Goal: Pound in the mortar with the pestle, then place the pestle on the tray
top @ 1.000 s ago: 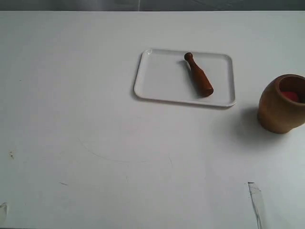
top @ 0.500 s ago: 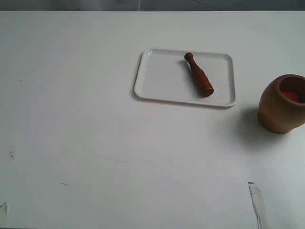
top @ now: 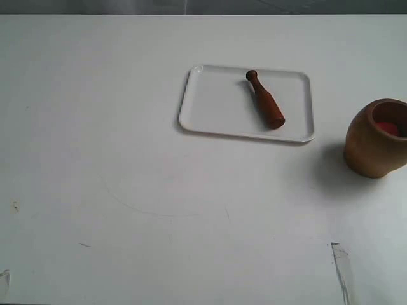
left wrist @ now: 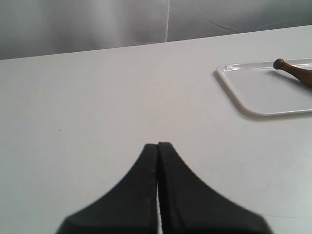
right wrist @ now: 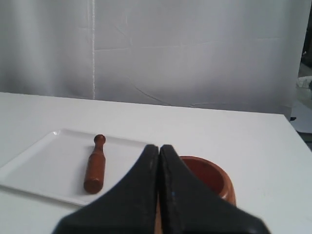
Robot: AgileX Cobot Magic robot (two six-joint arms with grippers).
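Note:
The reddish-brown pestle [top: 265, 100] lies flat on the white tray [top: 216, 105], knob end toward the far rim. At the right edge of the exterior view stands the light-brown mortar [top: 376, 138], red showing inside. Neither gripper appears in the exterior view. My left gripper [left wrist: 158, 145] is shut and empty over bare table, with the tray [left wrist: 258, 90] and the pestle's knob [left wrist: 292, 69] off to one side. My right gripper [right wrist: 159, 146] is shut and empty, partly covering the mortar [right wrist: 209, 178]; the pestle [right wrist: 95, 163] rests on the tray [right wrist: 44, 163] beyond it.
The white table [top: 127, 190] carries faint scuff marks and a curved scratch [top: 165, 213]. A pale curtain [right wrist: 195, 48] hangs behind the table's far edge. A shiny strip [top: 341, 270] lies near the front right.

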